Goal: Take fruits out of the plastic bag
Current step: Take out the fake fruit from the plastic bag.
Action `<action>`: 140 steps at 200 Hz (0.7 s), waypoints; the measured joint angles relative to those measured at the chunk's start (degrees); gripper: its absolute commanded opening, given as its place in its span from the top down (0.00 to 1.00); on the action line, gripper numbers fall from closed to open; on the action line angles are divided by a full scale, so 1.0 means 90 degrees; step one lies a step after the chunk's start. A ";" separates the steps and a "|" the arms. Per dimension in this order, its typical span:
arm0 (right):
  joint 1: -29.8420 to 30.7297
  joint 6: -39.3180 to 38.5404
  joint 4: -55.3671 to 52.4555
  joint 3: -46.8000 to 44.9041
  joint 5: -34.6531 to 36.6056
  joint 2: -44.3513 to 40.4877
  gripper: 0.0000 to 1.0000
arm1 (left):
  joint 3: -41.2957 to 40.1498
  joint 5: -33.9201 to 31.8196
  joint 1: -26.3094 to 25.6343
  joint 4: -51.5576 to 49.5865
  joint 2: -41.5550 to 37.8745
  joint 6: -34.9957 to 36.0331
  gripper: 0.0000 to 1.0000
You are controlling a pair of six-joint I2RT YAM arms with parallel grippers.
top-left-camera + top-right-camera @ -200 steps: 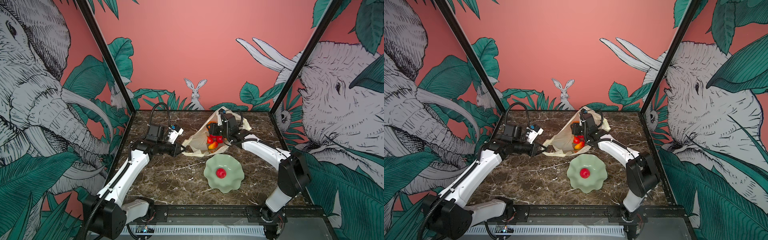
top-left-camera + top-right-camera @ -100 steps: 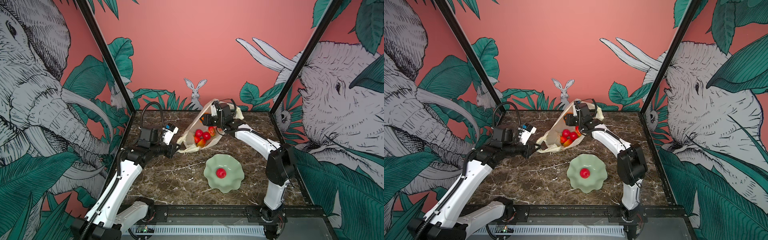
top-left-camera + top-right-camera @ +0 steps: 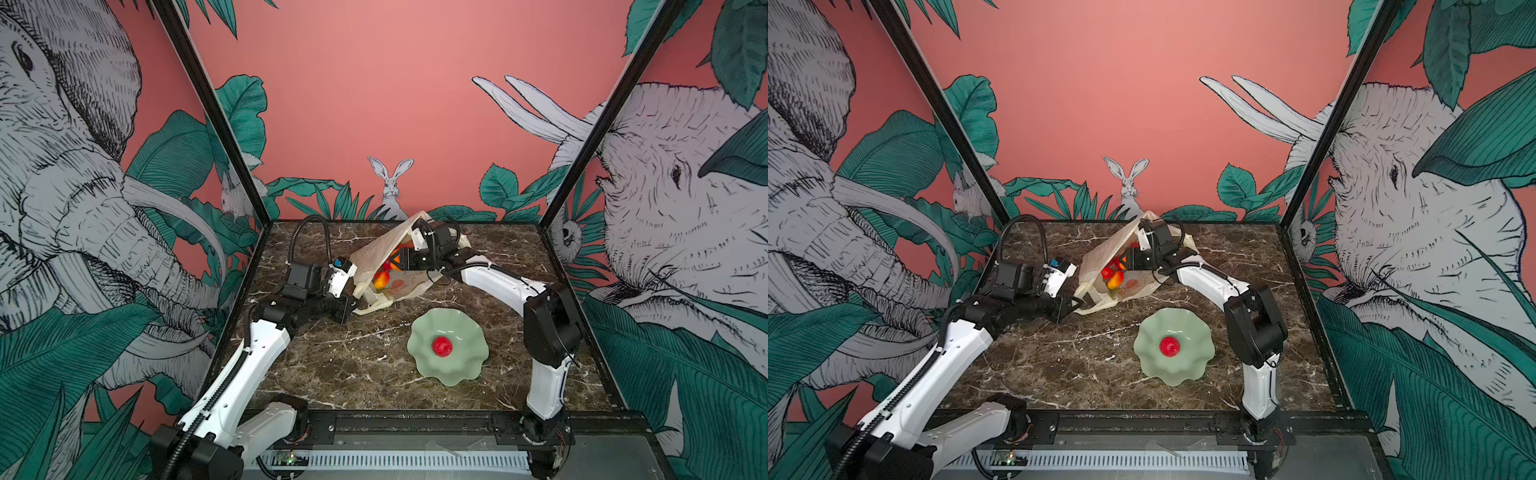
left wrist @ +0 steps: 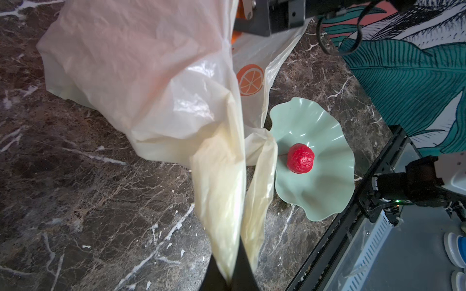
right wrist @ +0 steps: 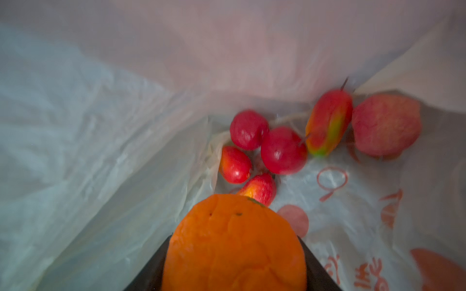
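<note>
The cream plastic bag [image 3: 374,253] [image 3: 1100,253] lies at the back middle of the marble table, its mouth held up. My left gripper [image 3: 353,305] [image 4: 230,279] is shut on a handle loop of the plastic bag [image 4: 141,75]. My right gripper [image 3: 399,262] [image 5: 234,252] reaches inside the bag and is shut on an orange fruit [image 5: 227,226]. Beyond it, several fruits lie in the bag: red ones [image 5: 283,151] and a red-yellow one [image 5: 329,123]. In both top views they show through the mouth [image 3: 382,278] [image 3: 1115,280]. One bumpy red fruit [image 3: 441,346] [image 4: 300,158] sits outside.
The lone red fruit rests in a pale green wavy-rimmed dish [image 3: 465,365] [image 3: 1192,361] [image 4: 315,126] in front of the bag, right of centre. Black frame posts and printed walls close in the table on three sides; a black rail [image 3: 415,424] runs along its front edge.
The bag and the fruits in it have shifted left. My right gripper went left with it, rose, then dropped lower into the bag. The left gripper keeps its hold on the handle.
</note>
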 measured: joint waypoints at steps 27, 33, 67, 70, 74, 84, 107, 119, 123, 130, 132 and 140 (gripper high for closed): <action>0.0160 -0.0002 -0.0248 -0.0447 -0.0131 -0.0277 0.64 | -0.0041 0.0049 0.0000 0.0126 -0.0022 -0.0078 1.00; 0.0187 -0.0005 -0.0304 -0.0529 -0.0141 -0.0372 0.64 | -0.0044 0.0056 0.0000 0.0143 -0.0024 -0.0085 1.00; 0.0335 -0.0165 -0.0729 -0.0726 -0.0238 -0.0976 0.63 | -0.0119 0.0090 0.0000 0.0216 -0.0036 -0.0097 1.00; 0.0345 -0.0189 -0.0770 -0.0726 -0.0245 -0.1022 0.63 | -0.0124 0.0095 0.0000 0.0216 -0.0036 -0.0097 1.00; 0.0355 -0.0250 -0.0831 -0.0726 -0.0250 -0.1105 0.63 | -0.0126 0.0100 0.0000 0.0214 -0.0034 -0.0097 1.00; 0.0384 -0.0335 -0.0986 -0.0746 -0.0272 -0.1294 0.62 | -0.0129 0.0114 0.0000 0.0214 -0.0032 -0.0097 1.00; 0.0440 -0.0510 -0.1280 -0.1027 -0.0323 -0.1819 0.63 | -0.0129 0.0158 0.0000 0.0211 -0.0015 -0.0075 1.00; 0.0444 -0.0580 -0.1452 -0.1236 -0.0389 -0.2076 0.63 | -0.0129 0.0192 0.0000 0.0189 0.0010 -0.0058 1.00; 0.0454 -0.0607 -0.1532 -0.1314 -0.0415 -0.2171 0.63 | -0.0129 0.0197 0.0000 0.0180 0.0024 -0.0053 1.00; 0.0478 -0.0651 -0.1661 -0.1409 -0.0449 -0.2302 0.63 | -0.0129 0.0214 0.0000 0.0170 0.0046 -0.0036 1.00; 0.0478 -0.0665 -0.1707 -0.1438 -0.0461 -0.2344 0.63 | -0.0129 0.0221 0.0000 0.0170 0.0053 -0.0034 1.00; 0.0493 -0.0750 -0.1882 -0.1525 -0.0495 -0.2492 0.63 | -0.0129 0.0236 0.0000 0.0170 0.0083 -0.0022 1.00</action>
